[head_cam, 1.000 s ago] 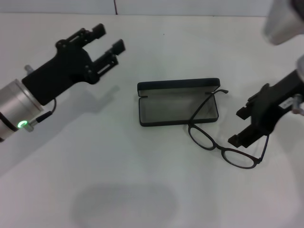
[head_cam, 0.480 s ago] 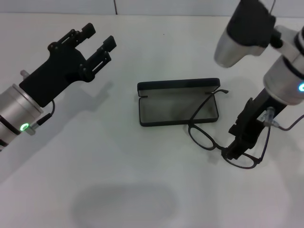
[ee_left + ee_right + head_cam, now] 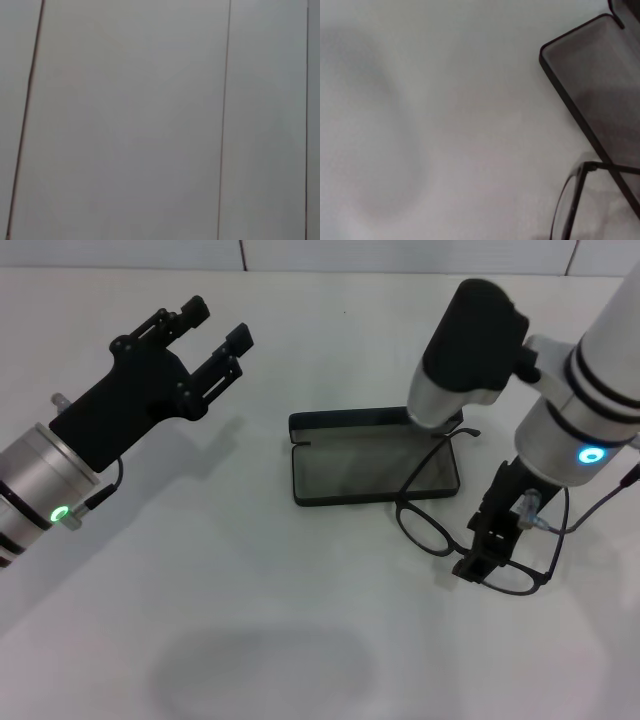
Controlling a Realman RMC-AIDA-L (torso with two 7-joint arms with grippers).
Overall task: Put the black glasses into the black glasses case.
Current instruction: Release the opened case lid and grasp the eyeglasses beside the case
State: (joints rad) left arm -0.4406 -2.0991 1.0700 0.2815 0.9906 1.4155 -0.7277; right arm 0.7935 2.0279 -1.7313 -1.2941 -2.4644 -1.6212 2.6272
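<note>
The black glasses [image 3: 425, 526] lie unfolded on the white table, just right of and in front of the black glasses case [image 3: 372, 468]. One temple arm rests across the case's right end. The case lies open, grey lining up, with its lid edge at the back. My right gripper [image 3: 476, 550] points down over the bridge of the glasses, its fingers open on either side of the frame. My left gripper [image 3: 208, 338] hangs open and empty at the far left, well away from the case. The right wrist view shows a case corner [image 3: 600, 90] and one lens rim [image 3: 570, 205].
The white table [image 3: 300, 620] carries nothing else. Dark seam lines run up the panels behind it. My right forearm [image 3: 465, 340] reaches over the case's back right corner. The left wrist view shows only a pale panelled surface [image 3: 125, 125].
My right arm has swung in to the left, and its gripper has dropped from beside the right lens onto the bridge. The left gripper has shifted only slightly.
</note>
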